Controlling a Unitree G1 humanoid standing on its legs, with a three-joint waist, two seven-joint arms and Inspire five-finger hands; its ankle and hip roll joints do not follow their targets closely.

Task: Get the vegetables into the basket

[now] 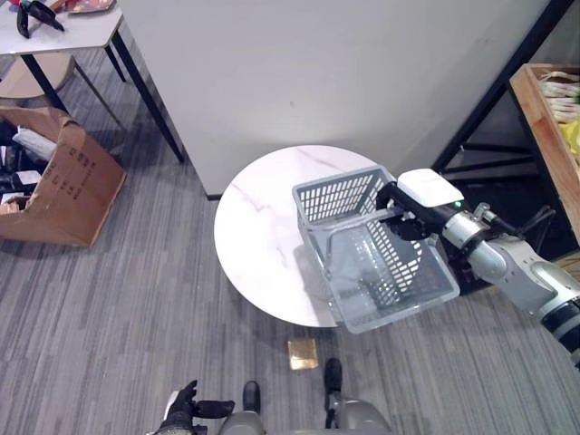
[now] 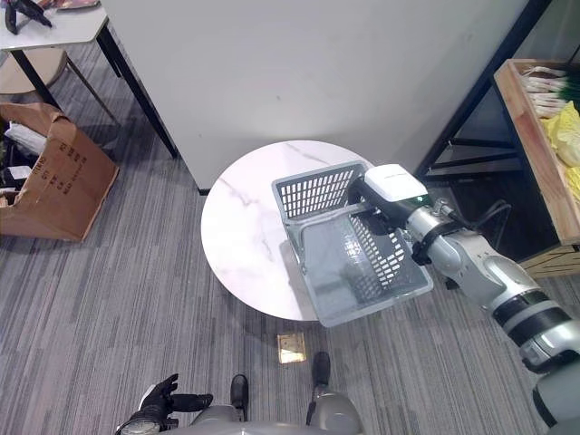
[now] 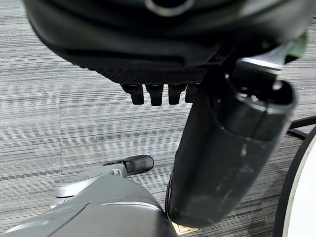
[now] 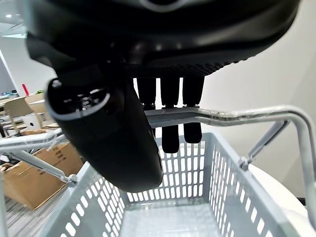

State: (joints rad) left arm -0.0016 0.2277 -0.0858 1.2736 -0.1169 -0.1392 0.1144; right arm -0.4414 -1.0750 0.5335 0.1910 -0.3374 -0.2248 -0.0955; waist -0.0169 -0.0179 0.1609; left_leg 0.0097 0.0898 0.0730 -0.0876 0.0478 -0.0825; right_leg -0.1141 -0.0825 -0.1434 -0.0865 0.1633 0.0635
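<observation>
A grey plastic basket (image 1: 340, 186) hangs tilted over the right edge of a round white marble table (image 1: 258, 236), and nothing lies in it. My right hand (image 1: 401, 210) comes in from the right and is shut on the basket's metal handle (image 4: 232, 116), fingers (image 4: 170, 106) curled over the bar. Vegetables (image 2: 555, 104), green stalks and yellow pieces, lie on a wooden shelf (image 2: 530, 149) at the far right, apart from the basket. My left hand (image 1: 186, 408) hangs low at the bottom left with relaxed fingers (image 3: 154, 94), holding nothing.
A pale partition wall (image 1: 317, 72) stands right behind the table. A torn cardboard box (image 1: 63, 181) sits on the carpet at left, below a white desk (image 1: 68, 32). A small brown square (image 1: 303, 353) lies on the floor by the table's front edge.
</observation>
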